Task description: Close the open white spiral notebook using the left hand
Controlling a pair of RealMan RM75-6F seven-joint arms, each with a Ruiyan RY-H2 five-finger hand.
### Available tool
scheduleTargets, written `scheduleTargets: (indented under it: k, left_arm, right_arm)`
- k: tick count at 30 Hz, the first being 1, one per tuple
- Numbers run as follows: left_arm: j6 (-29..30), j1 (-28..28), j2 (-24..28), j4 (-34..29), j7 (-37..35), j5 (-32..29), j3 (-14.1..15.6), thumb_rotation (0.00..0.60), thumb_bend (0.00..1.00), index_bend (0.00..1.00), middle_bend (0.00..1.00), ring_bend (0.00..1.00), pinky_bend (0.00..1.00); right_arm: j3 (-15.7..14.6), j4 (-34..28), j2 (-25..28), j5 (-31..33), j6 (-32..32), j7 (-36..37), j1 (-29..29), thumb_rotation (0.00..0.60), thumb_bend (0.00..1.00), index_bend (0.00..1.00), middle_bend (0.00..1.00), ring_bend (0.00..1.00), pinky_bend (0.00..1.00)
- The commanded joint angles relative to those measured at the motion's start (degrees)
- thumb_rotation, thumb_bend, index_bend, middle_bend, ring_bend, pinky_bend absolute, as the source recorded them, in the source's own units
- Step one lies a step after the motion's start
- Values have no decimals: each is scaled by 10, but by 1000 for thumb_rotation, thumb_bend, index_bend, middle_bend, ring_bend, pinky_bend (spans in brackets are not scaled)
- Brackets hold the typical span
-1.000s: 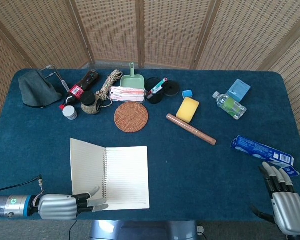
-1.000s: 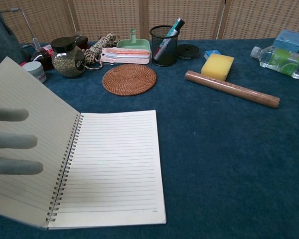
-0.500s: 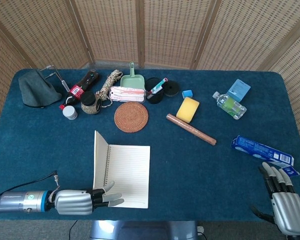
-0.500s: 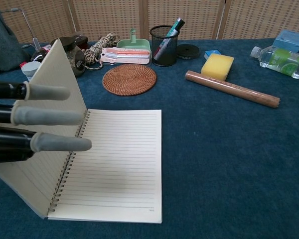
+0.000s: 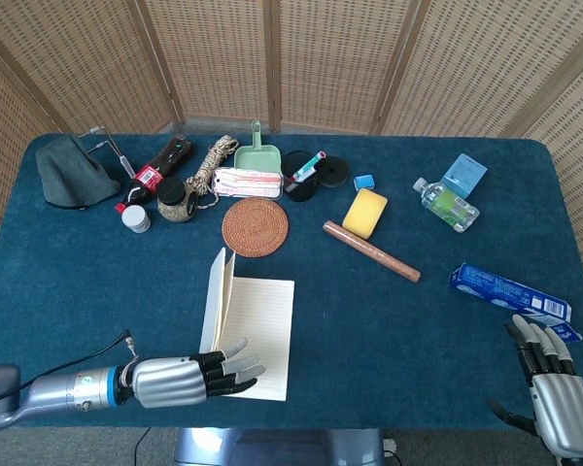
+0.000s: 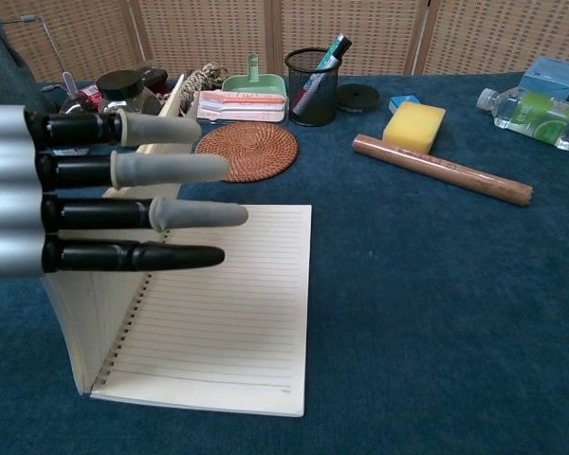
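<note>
Notebook (image 5: 262,330) cover risen past upright; left hand (image 5: 189,377) behind.

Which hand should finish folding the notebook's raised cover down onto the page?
Left. The left hand is already against the notebook; the right hand sits far across the table.

The head view looks steeply down from above the near edge of the blue table (image 5: 97,282), taking in its whole top and the wicker screen (image 5: 272,58) behind. The chest view sits low and close at the near edge, facing across toward the screen. Both share the notebook (image 5: 262,330), round woven mat (image 6: 246,150) and left hand (image 6: 85,190).
</note>
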Motion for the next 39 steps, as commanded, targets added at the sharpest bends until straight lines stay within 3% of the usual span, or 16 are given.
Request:
scheduleTargets:
  k: [1, 7, 19, 29, 39]
  left_arm:
    - [1, 17, -18, -13, 12, -25, -14, 600, 296, 0, 0, 0, 96]
    - [4, 34, -64, -10, 28, -58, -40, 600, 242, 0, 0, 0, 86]
    - [27, 56, -110, 11, 9, -110, -64, 600, 240, 0, 0, 0, 80]
    - [39, 73, -196, 100, -29, -146, -59, 600, 241, 0, 0, 0, 80]
    - [39, 86, -217, 176, -72, -197, -61, 600, 240, 0, 0, 0, 92]
  right_arm:
    - [0, 0, 0, 0, 0, 0, 0, 600, 0, 0, 0, 0, 0]
    - [0, 0, -1, 1, -3, -3, 1, 600, 0, 0, 0, 0, 0]
    - [1, -1, 2, 4, -4, 1, 2, 600, 0, 0, 0, 0, 0]
    - [3, 0, 1, 7, -3, 1, 2, 600, 0, 0, 0, 0, 0]
    - [2, 0, 3, 5, -3, 4, 2, 600, 0, 0, 0, 0, 0]
